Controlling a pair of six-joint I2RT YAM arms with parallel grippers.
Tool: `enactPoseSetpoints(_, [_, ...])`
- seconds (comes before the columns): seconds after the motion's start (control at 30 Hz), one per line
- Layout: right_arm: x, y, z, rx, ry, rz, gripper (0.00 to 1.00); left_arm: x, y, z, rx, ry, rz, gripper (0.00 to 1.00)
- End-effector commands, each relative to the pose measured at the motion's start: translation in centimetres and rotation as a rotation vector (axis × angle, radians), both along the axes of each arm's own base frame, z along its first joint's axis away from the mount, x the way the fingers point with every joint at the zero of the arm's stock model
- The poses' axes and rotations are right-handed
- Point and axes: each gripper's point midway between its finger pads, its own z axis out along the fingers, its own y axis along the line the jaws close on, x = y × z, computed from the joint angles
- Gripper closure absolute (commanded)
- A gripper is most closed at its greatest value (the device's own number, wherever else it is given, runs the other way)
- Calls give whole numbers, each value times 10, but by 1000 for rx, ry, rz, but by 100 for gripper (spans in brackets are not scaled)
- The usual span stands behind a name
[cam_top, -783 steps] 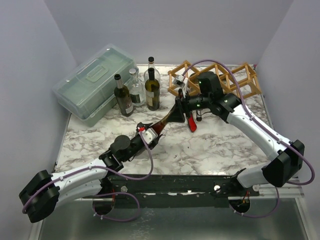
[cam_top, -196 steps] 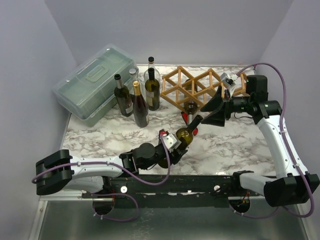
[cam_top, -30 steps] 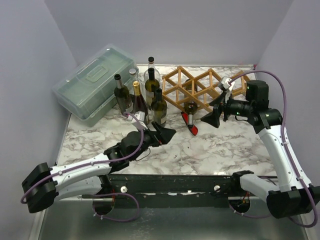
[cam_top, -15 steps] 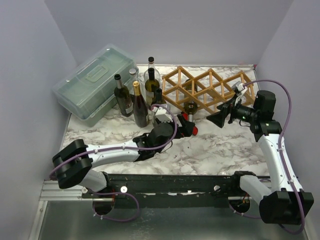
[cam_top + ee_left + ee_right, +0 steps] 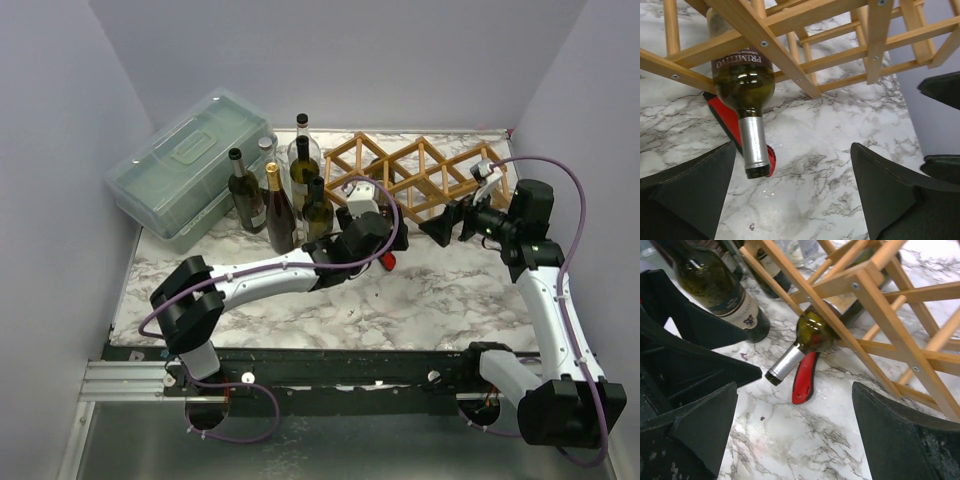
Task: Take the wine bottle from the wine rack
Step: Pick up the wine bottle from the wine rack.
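Left tool (image 5: 792, 147): released, jaws spread wide, nothing between the pads. Positioned well above the desk (image 5: 430, 300), facing the front of the wine rack (image 5: 420, 175) at its left part.

Wine bottle (image 5: 742, 82): lodged in a low cell in the rack's left part, body held among the wooden slats, neck projecting from the front and sloping down toward the desk. Silver-capped neck directed at the left tool, lying just ahead of the open jaws and nearer the finger on the left of the wrist view than the other; touching neither. Mouth of the bottle over a red-handled object (image 5: 725, 117) lying flat on the desk beneath the neck.

Right tool (image 5: 795, 385): likewise released, jaws wide, empty. Set in front of the rack's right half, aimed across at the same bottle, well apart from it. Black fingers of the left tool visible at the left of the right wrist view, near the bottle neck.

Left of the left tool: standing bottles (image 5: 290, 200) grouped upright on the desk, just beside the rack's left end; translucent lidded box (image 5: 185, 165) further left.
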Motion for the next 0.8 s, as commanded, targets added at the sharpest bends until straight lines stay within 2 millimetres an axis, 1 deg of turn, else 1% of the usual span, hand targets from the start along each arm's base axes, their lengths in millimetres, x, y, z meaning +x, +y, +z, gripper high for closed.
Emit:
enactPoseSetpoints(0.0, [15, -21, -1, -24, -5, -107, 1, 3, 18, -32, 134, 132, 1, 1])
enactPoseSetpoints(0.2, [20, -28, -5, -20, 22, -127, 1, 5, 9, -25, 187, 140, -81, 2])
enactPoseSetpoints(0.27, [21, -29, -7, -19, 27, -131, 1, 7, 6, -26, 202, 137, -89, 5])
enactPoseSetpoints(0.43, [21, -30, -7, -14, 28, -131, 1, 14, -4, -36, 240, 141, -103, 12])
enactPoseSetpoints(0.5, [20, -30, -7, -13, 29, -131, 1, 18, -5, -44, 268, 146, -100, 15])
enactPoseSetpoints(0.6, [20, -30, -6, -14, 26, -129, 1, 24, -4, -53, 305, 140, -90, 24])
enactPoseSetpoints(0.67, [20, -30, -6, -12, 29, -126, 1, 27, -3, -59, 315, 145, -85, 33])
enactPoseSetpoints(0.77, [20, -28, -8, -7, 36, -117, 1, 30, -6, -66, 325, 152, -87, 38])
